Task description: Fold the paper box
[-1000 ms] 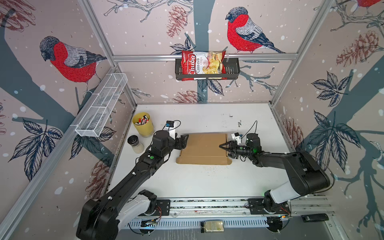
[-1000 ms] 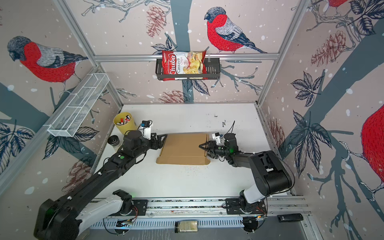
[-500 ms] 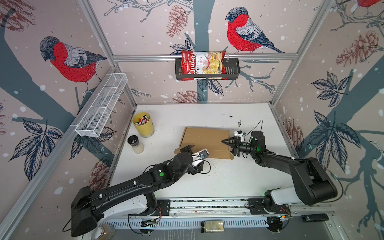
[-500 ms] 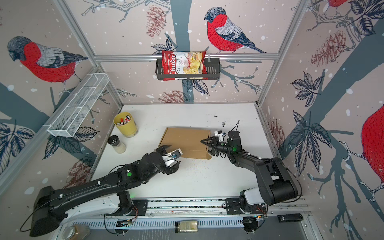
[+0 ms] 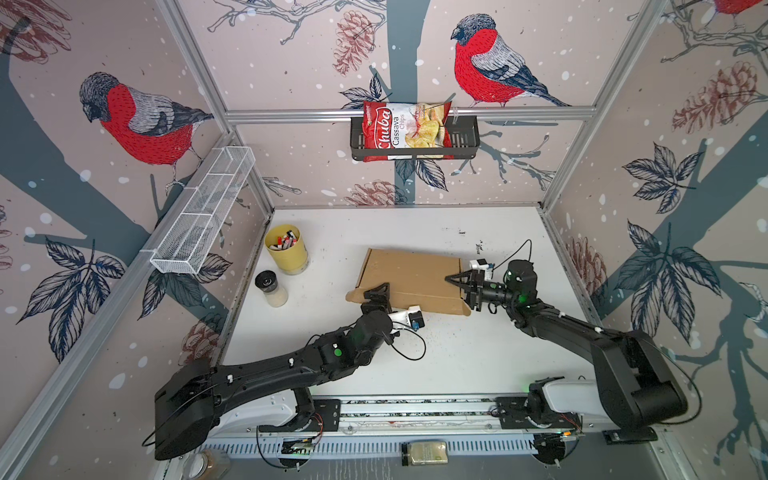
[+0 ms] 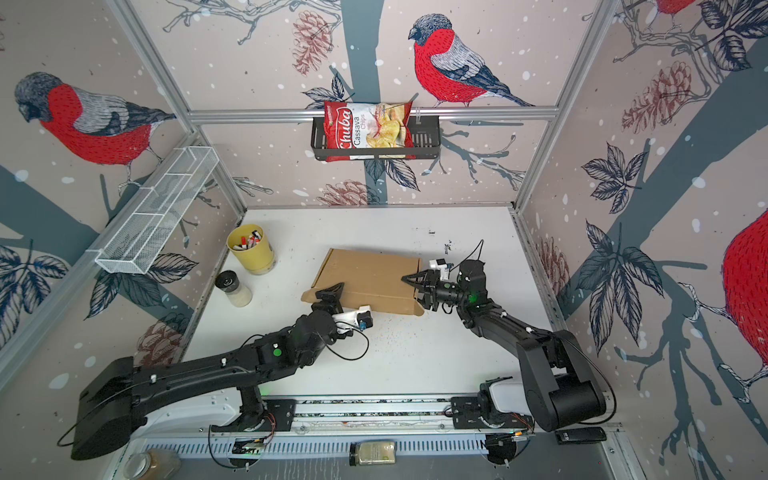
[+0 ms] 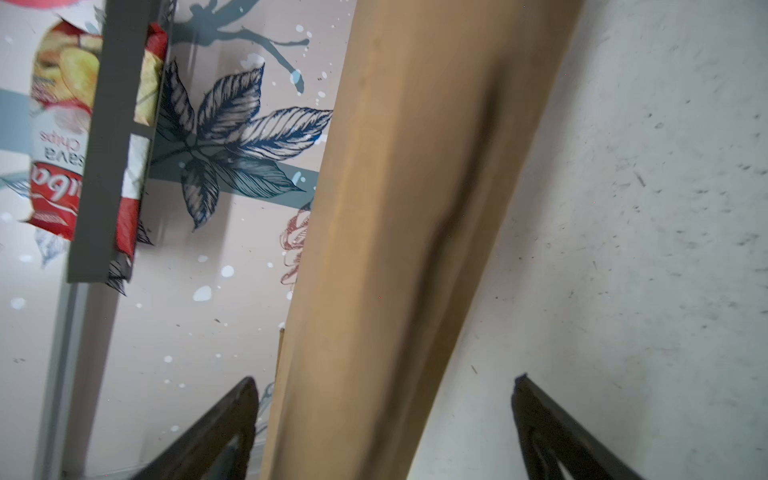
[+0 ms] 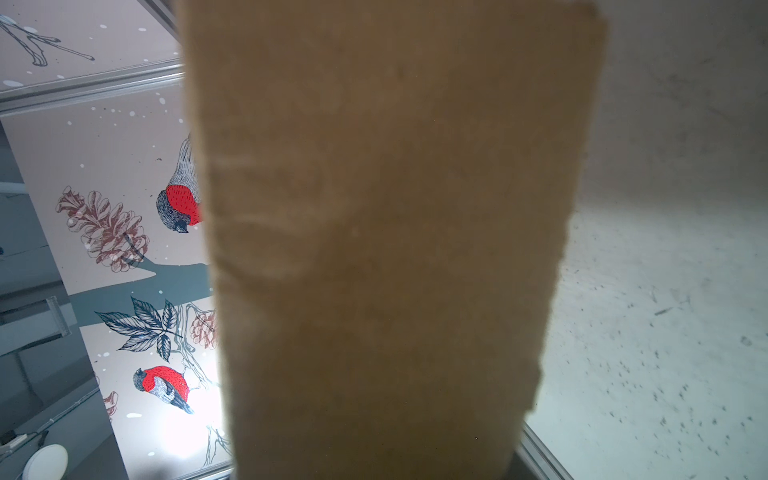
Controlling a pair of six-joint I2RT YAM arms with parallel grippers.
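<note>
Shifted since a second ago: the left gripper point(image 5: 376, 296), gone from the box's left side round to its near-left corner on a low, outstretched arm. The paper box point(image 5: 415, 278) has also turned a little and sits slightly nearer the back wall.

1. Wire basket point(image 5: 203, 216): white mesh, long and narrow, divided into compartments, fixed to the left wall.
2. Cup point(image 5: 287, 251): yellow cylinder holding markers, at the table's left side.
3. Jar point(image 5: 272, 289): small, clear, black round lid, pale contents, just in front of the cup.
4. Left gripper: black, pointed fingers point(image 7: 232, 419) spread wide. In the left wrist view the box's cardboard edge passes between them, close to one finger and clear of the other.
5. Paper box: plain brown corrugated cardboard, shallow and rectangular, matte. It is mid-table, skewed to the table edges, with a rounded tab protruding at each near corner.
6. Chip bag point(image 5: 405, 131): glossy red and white, in a black rack point(image 5: 465, 141) on the back wall.
7. Right gripper point(image 5: 460, 292): closed onto the box's right edge, one finger on top and the other below near the corner. Cardboard covers the middle of the right wrist view.
8. Table point(image 5: 457, 357): white, scuffed, speckled.
</note>
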